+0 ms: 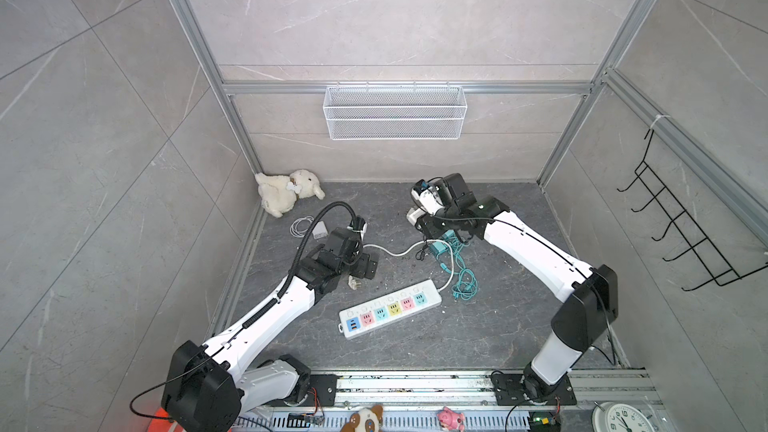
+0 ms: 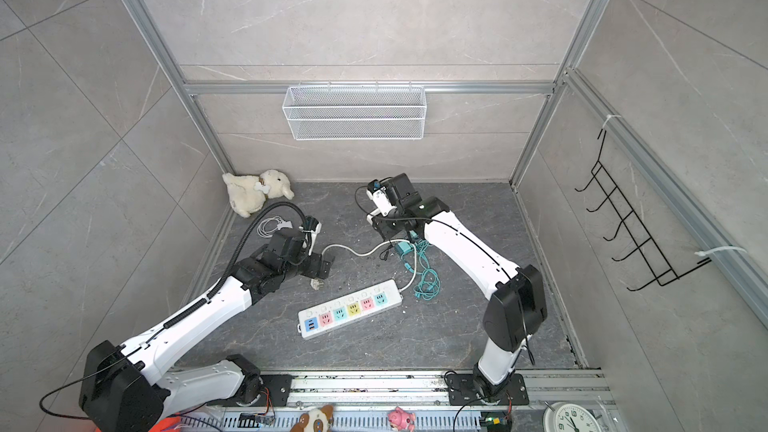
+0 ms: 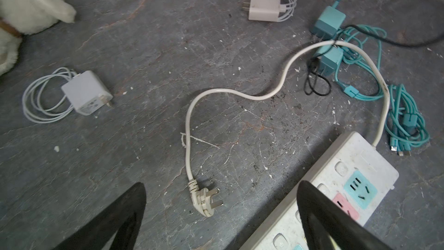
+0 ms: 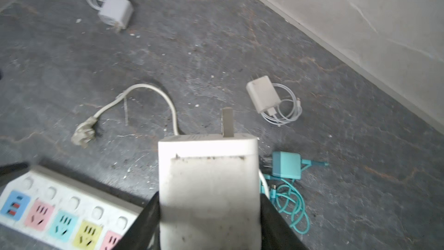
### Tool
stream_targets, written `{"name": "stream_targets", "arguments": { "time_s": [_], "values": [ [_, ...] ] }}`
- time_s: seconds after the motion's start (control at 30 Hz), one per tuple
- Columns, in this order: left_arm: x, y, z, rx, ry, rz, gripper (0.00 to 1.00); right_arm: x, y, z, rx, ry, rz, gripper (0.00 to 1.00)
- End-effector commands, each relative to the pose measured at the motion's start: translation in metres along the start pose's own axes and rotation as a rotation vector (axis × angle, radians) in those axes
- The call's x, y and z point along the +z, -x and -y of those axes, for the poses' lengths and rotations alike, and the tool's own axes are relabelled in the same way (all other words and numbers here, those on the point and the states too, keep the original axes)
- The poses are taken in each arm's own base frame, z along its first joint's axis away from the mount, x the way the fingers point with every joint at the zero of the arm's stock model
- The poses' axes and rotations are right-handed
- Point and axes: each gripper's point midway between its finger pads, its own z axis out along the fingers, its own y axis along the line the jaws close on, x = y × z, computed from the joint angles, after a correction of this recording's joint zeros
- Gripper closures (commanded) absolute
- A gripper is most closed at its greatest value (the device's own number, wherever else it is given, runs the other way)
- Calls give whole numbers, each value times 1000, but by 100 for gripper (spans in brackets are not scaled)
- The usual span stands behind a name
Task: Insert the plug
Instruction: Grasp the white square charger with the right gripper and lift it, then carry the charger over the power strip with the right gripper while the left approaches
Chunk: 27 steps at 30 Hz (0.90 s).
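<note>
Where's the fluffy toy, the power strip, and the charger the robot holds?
fluffy toy (image 1: 275,197): in a top view, on its body.
power strip (image 1: 393,308): in a top view, on its yellow socket.
charger (image 4: 209,188): right wrist view, on its flat face.

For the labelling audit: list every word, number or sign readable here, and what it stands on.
Nothing can be quoted with certainty.
On the white round clock: dial numerals, too small and cut off.
On the white rectangular charger block: faint print beside the prong, blurred.
On the pale cube charger: faint marks, unreadable.
On the white multicoloured power strip: no lettering visible.
</note>
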Motion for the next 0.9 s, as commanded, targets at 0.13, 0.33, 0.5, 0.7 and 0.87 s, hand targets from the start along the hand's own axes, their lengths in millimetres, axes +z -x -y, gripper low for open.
{"name": "stream_targets", "arguments": {
  "time_s": [0.13,0.33,0.5,0.7,0.87],
  "values": [
    [-18,4,-19,-96,72,55,0,38,-57,-53,-119,96,-147,65],
    [-14,-6,-27,-113,120,32,0,68,-95,-78,-114,160,-201,64],
    [-14,-9,-35,-120,143,38,0,72,-117,-93,-103,194,-215,64],
    [-10,-15,-35,-122,142,35,0,73,-138,-111,-108,238,-248,63],
    [-3,-19,-31,-118,120,16,0,73,-146,-118,-116,253,-278,58]
  ]
}}
